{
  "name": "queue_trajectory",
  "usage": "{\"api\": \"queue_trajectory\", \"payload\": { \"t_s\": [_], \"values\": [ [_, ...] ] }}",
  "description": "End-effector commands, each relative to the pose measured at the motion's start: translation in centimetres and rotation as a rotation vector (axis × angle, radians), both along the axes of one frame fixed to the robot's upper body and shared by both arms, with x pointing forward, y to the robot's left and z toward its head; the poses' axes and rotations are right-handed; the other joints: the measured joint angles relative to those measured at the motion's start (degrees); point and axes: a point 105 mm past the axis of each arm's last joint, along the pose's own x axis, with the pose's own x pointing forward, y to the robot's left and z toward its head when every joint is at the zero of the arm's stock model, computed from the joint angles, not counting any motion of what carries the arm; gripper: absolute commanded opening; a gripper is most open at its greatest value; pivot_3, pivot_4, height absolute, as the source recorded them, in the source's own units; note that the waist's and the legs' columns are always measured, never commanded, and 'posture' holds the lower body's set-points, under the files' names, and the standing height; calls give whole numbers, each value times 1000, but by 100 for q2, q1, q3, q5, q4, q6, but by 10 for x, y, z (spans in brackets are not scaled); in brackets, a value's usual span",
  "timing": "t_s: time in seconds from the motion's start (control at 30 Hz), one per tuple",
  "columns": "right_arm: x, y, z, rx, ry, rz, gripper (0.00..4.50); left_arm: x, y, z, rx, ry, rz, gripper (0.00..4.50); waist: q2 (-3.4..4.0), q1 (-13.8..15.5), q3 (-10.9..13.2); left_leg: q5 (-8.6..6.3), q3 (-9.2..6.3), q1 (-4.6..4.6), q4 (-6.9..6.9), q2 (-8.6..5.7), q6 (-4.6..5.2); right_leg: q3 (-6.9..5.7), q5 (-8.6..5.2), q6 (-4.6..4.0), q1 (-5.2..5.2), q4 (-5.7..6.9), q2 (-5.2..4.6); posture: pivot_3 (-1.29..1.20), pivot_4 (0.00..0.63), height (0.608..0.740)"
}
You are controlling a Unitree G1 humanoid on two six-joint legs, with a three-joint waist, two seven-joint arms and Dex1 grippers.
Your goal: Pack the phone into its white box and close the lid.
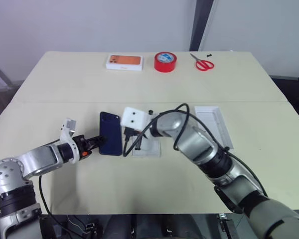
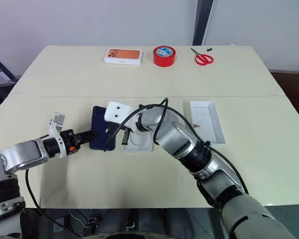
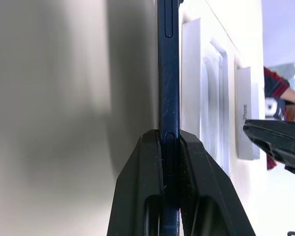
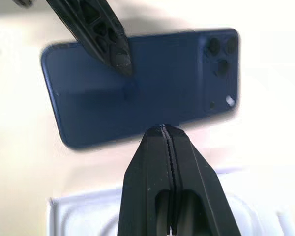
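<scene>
Left gripper (image 3: 169, 140) clamped the navy phone (image 1: 110, 133) by its edge; right gripper (image 4: 163, 132) was fully closed, empty, just beside it.

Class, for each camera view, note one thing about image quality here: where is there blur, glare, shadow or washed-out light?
Left eye view: even light, soft shadow under the right arm. Left wrist view: the table beside the phone is a grey smear, while the left gripper stays sharp. Right wrist view: bright, washed-out table, the phone's edges soft, and the right gripper crisp.
</scene>
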Motion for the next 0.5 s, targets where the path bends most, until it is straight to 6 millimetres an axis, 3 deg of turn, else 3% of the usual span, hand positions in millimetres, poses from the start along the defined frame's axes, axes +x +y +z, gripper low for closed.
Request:
{"api": "queue_trajectory", "payload": {
  "t_s": [0.03, 0.17, 0.3, 0.4, 0.5],
  "values": [
    [-6, -13, 22, 63, -42, 31, 0, 1, -7, 25, -95, -92, 12, 59, -2, 5, 1, 0, 0, 0, 0, 0, 0, 0, 0, 0, 0, 0, -1, 0, 150, 725],
    [-13, -43, 31, 118, -23, 46, 0, -3, -30, 35, -140, -126, -29, 59, -5, 42, 3, -1, 0, -5, 0, 0, 1, 0, 0, 0, 4, -12, -2, 0, 150, 725],
    [-15, -70, 28, 127, -2, 38, 0, -5, -62, 38, -194, -145, -74, 59, -5, 36, 3, -3, 0, -4, -1, 0, 6, 0, 0, 0, 13, -28, -2, 0, 150, 725],
    [-13, -86, 19, 103, 8, -1, 0, -5, -89, 27, -194, -83, -116, 59, -5, 31, 3, -2, 1, -4, -1, 0, 7, 0, 0, 0, 16, -31, -2, 0, 150, 725],
    [-12, -90, 18, 101, 7, -20, 0, -2, -100, 19, -183, -34, -125, 59, -4, 5, 4, -2, 2, -4, -1, 1, 9, 0, 0, 0, 15, -31, 3, 0, 150, 725]
  ]
}}
